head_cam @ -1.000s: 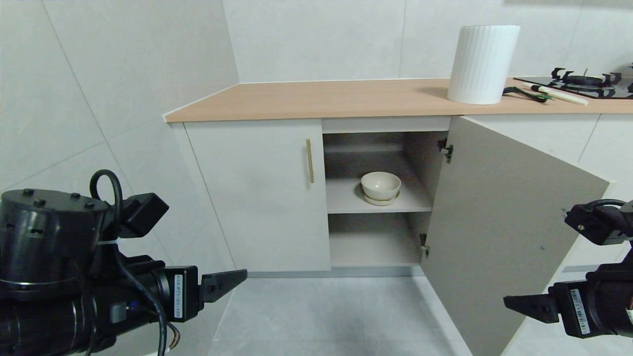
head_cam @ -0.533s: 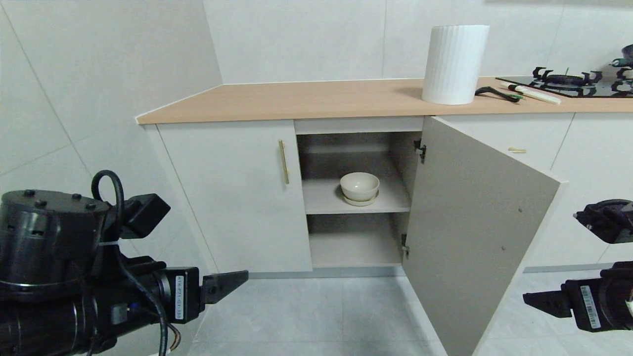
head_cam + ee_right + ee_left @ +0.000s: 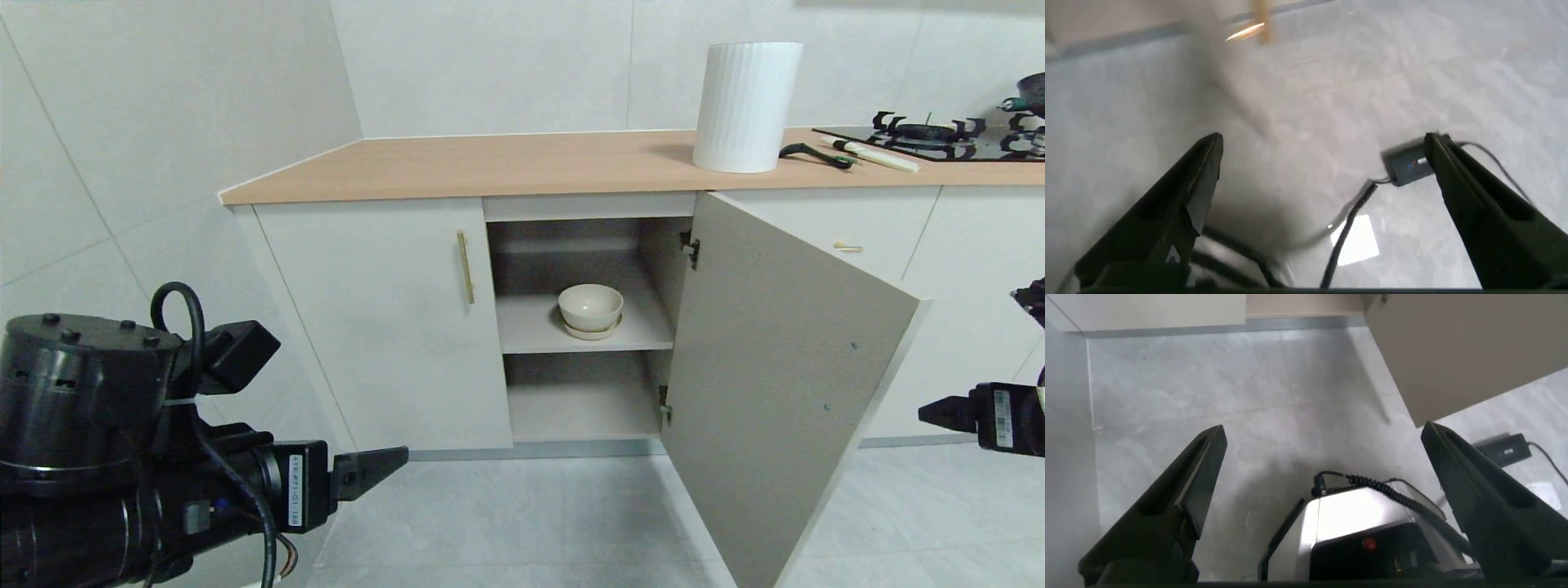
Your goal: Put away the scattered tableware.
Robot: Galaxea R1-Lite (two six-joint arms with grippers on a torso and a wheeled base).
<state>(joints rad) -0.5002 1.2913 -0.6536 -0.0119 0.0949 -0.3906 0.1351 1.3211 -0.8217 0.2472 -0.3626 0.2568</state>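
Observation:
A beige bowl (image 3: 590, 305) sits on a small plate (image 3: 591, 331) on the middle shelf of the open cupboard (image 3: 571, 327). The cupboard's right door (image 3: 784, 367) is swung wide open. My left gripper (image 3: 382, 465) hangs low at the left, over the floor and well short of the cupboard; the left wrist view shows this gripper (image 3: 1323, 429) open and holding nothing. My right gripper (image 3: 939, 412) is at the far right, beyond the open door. In the right wrist view it (image 3: 1323, 139) is open and empty above the floor.
A tall white ribbed canister (image 3: 744, 106) stands on the wooden counter (image 3: 506, 163), with utensils (image 3: 869, 153) and a gas hob (image 3: 939, 135) beside it. The left cupboard door (image 3: 384, 318) with its gold handle (image 3: 464, 266) is closed. A cable and small black box (image 3: 1409, 163) lie on the floor.
I have moved to the right, shifting the whole scene leftwards. My right gripper has drawn back towards the right edge, away from the open door. The left arm has kept still.

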